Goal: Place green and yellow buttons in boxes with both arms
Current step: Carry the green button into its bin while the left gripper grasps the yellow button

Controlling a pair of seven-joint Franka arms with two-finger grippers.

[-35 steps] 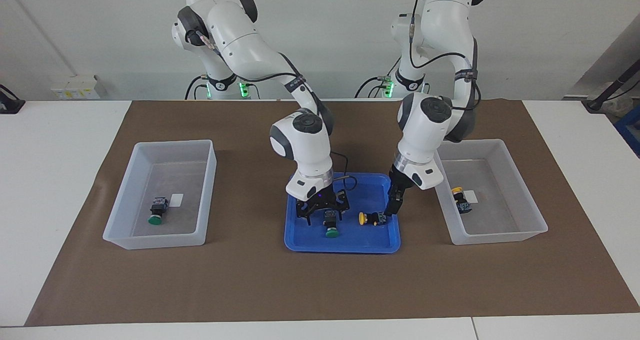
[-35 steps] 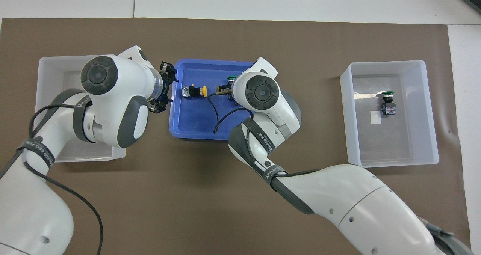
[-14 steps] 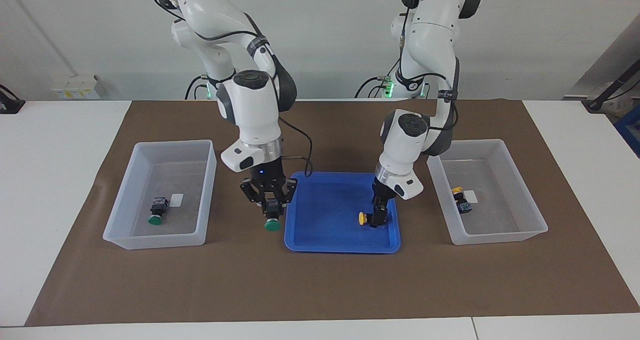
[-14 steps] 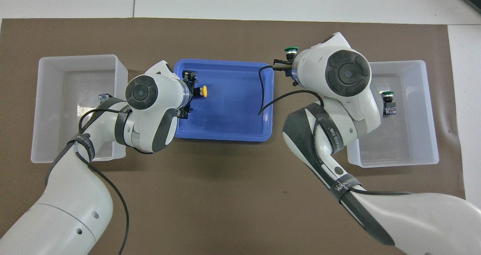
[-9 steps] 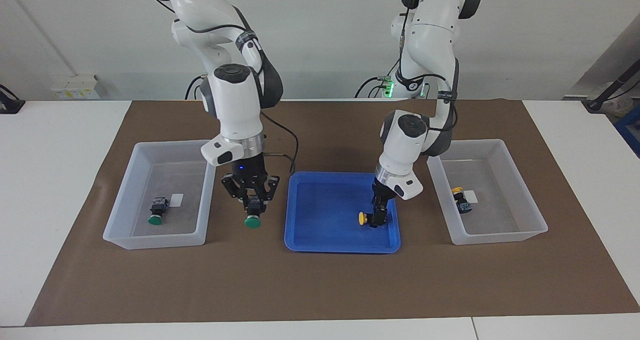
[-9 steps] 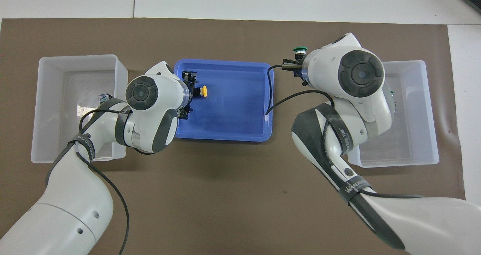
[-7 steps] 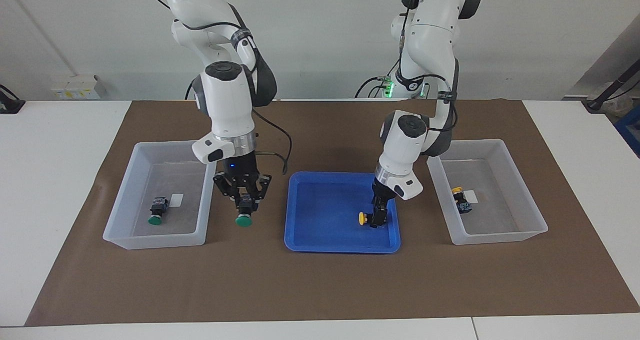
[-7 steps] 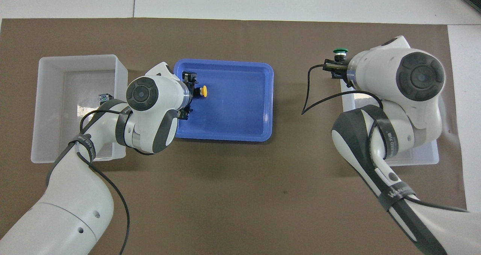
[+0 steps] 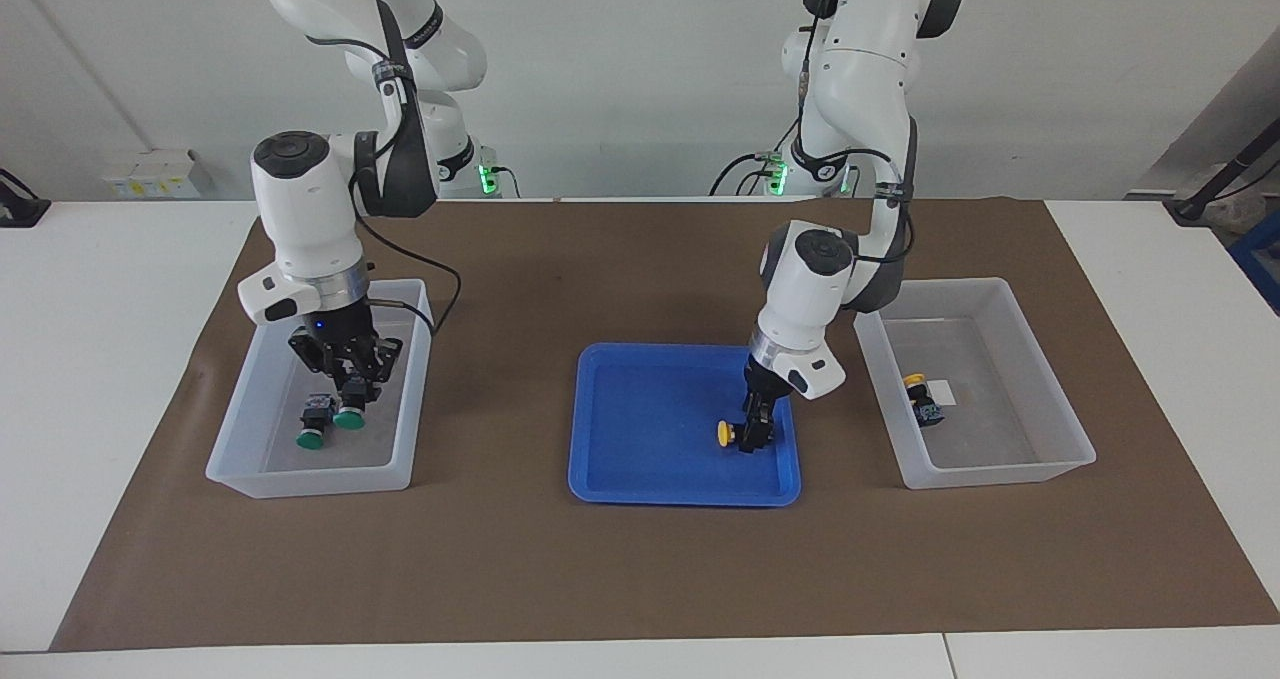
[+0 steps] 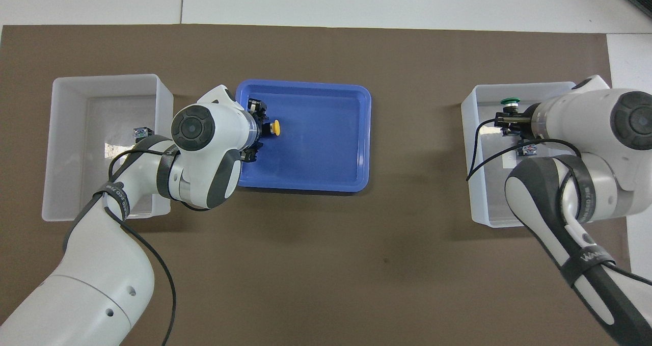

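Yellow button in the blue tray, at its left-arm end: set left gripper squarely across the black body rather than the cap, then lift straight up clear of the rim; down right at the body now, can't tell if pinched yet. Off the tray's right-arm end, inside the box: right gripper pressed together on held green button, cap sideways, just beside lying green button. Release low, clear of that neighbour.

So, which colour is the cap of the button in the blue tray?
Yellow. The button in the blue tray shows best in the facing view.
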